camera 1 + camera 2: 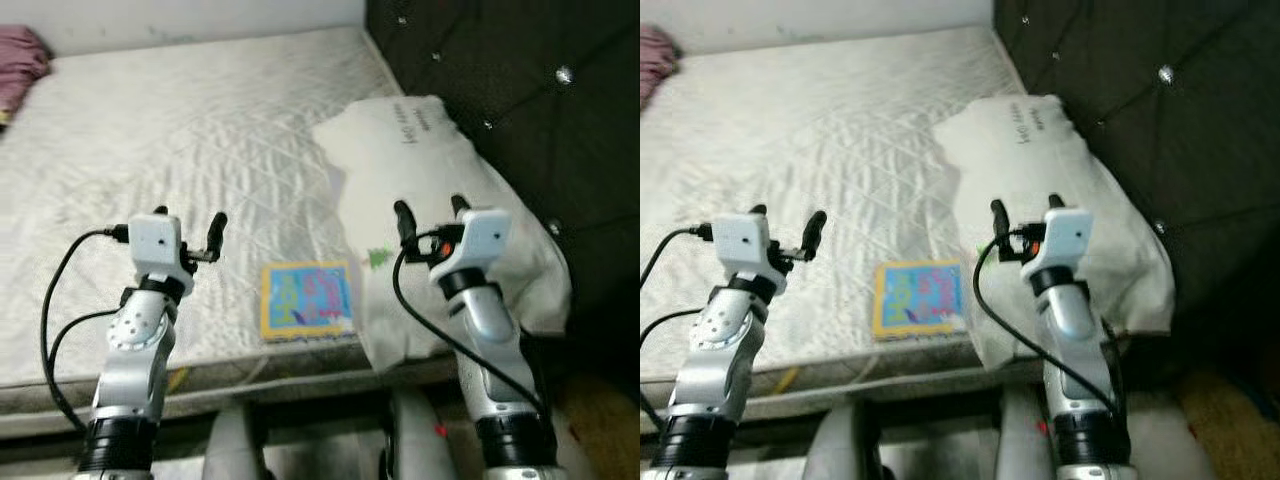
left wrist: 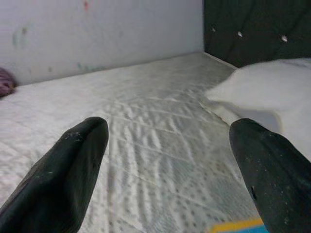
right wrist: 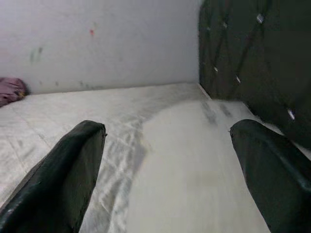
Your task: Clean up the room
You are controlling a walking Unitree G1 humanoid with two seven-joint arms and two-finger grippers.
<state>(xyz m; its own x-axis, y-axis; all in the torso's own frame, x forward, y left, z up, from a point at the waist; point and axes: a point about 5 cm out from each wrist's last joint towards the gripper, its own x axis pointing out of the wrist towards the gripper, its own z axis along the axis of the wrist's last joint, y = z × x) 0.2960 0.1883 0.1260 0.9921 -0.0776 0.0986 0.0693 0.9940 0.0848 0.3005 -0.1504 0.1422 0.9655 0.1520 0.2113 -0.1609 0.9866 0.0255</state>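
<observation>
A white pillow (image 1: 430,190) lies along the right side of a bare white mattress (image 1: 180,150), against the dark headboard. My right gripper (image 1: 432,218) hovers open above the pillow's near half, nothing between its fingers. Over the mattress's near edge my left gripper (image 1: 190,224) is open and empty as well. A colourful label or booklet (image 1: 306,299) with a yellow border rests flat on the mattress between the two arms. Both wrist views look between spread black fingers (image 2: 63,170) (image 3: 63,170) across the bed toward the wall.
A dark tufted headboard (image 1: 520,90) with shiny studs stands to the right of the bed. A pink-purple bundle of cloth (image 1: 20,60) sits at the far left corner of the mattress. A pale wall (image 2: 97,34) backs the bed.
</observation>
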